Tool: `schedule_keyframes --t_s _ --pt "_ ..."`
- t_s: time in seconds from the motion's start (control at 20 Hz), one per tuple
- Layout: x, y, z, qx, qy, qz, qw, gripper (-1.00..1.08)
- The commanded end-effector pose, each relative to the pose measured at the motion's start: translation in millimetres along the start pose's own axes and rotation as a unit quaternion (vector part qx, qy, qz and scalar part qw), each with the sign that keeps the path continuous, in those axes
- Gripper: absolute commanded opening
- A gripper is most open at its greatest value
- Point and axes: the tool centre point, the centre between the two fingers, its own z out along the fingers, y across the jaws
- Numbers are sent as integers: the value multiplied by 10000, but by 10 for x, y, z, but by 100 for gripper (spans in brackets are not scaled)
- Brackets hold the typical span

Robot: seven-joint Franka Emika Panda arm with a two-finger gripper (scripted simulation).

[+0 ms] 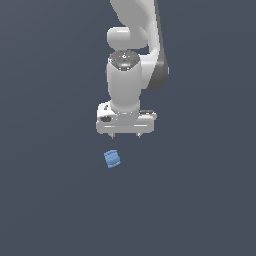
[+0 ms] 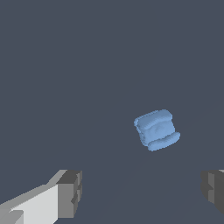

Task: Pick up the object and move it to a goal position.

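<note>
The object (image 1: 112, 159) is a small light-blue ridged lump lying on the dark grey floor. In the exterior view it sits below the white gripper (image 1: 126, 135) and slightly toward that view's left. The wrist view shows the object (image 2: 156, 130) lying apart from the gripper (image 2: 142, 192), ahead of the gap between the fingers and off to one side. The two grey fingertips (image 2: 70, 192) stand wide apart with nothing between them, so the gripper is open. Nothing touches the object.
Only the plain dark grey floor (image 1: 50, 200) surrounds the object. The white arm (image 1: 131, 60) rises above the gripper to the exterior view's top edge.
</note>
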Motion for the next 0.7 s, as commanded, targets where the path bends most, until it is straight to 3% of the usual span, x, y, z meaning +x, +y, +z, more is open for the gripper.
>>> schedule_keyframes --t_s 0.0,0.65 --pt "8 7 -21 6 10 -5 10000 100" --pt "48 121 158 -9 -31 -335 9994 100"
